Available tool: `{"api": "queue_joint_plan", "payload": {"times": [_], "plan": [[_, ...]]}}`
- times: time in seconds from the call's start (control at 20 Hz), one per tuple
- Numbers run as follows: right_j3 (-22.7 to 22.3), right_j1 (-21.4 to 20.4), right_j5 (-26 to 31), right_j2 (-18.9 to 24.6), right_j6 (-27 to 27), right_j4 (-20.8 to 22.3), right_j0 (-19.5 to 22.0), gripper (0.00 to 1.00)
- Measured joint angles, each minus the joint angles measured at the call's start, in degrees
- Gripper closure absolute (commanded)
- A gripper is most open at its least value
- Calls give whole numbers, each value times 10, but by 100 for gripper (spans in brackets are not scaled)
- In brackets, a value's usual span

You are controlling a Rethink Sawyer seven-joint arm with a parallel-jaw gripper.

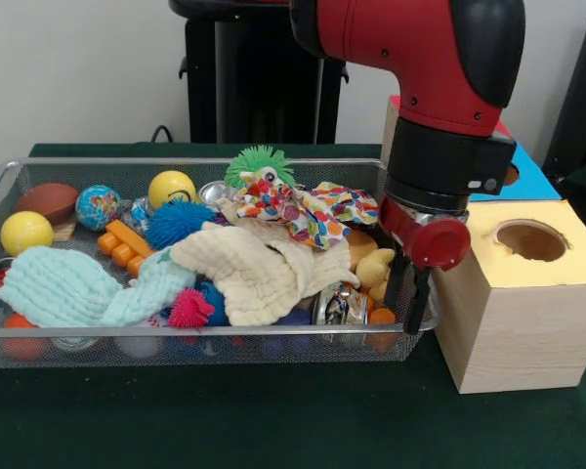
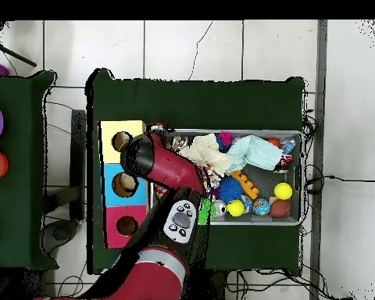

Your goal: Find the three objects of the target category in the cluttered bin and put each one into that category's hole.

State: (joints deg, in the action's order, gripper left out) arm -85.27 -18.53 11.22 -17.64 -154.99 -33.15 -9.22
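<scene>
The silver wire-mesh bin [image 1: 205, 163] holds mixed clutter: a cream cloth [image 1: 249, 269], a mint cloth [image 1: 63, 288], a patterned cloth [image 1: 308, 210], yellow balls [image 1: 171, 186], a blue spiky ball [image 1: 176, 223], a pink spiky ball [image 1: 190, 308], orange bricks [image 1: 125, 244], a shiny can [image 1: 340, 305] and a yellow plush toy [image 1: 376, 269]. My gripper [image 1: 408, 308] hangs at the bin's right end, just over the rim beside the plush toy. It is open and empty. In the overhead view the arm [image 2: 155, 160] hides the gripper, and the bin [image 2: 301, 180] lies to its right.
A wooden box with a yellow top and round hole [image 1: 532, 239] stands right of the bin, close to the gripper. A blue-topped box [image 1: 532, 184] is behind it. Overhead, yellow [image 2: 116, 129], blue [image 2: 108, 186] and red [image 2: 112, 228] boxes stand in a row.
</scene>
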Motion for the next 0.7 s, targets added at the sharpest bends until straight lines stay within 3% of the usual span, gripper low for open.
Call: {"api": "queue_joint_plan", "payload": {"times": [0.7], "plan": [[-61,-97,11,24,0,52,6,0]]}}
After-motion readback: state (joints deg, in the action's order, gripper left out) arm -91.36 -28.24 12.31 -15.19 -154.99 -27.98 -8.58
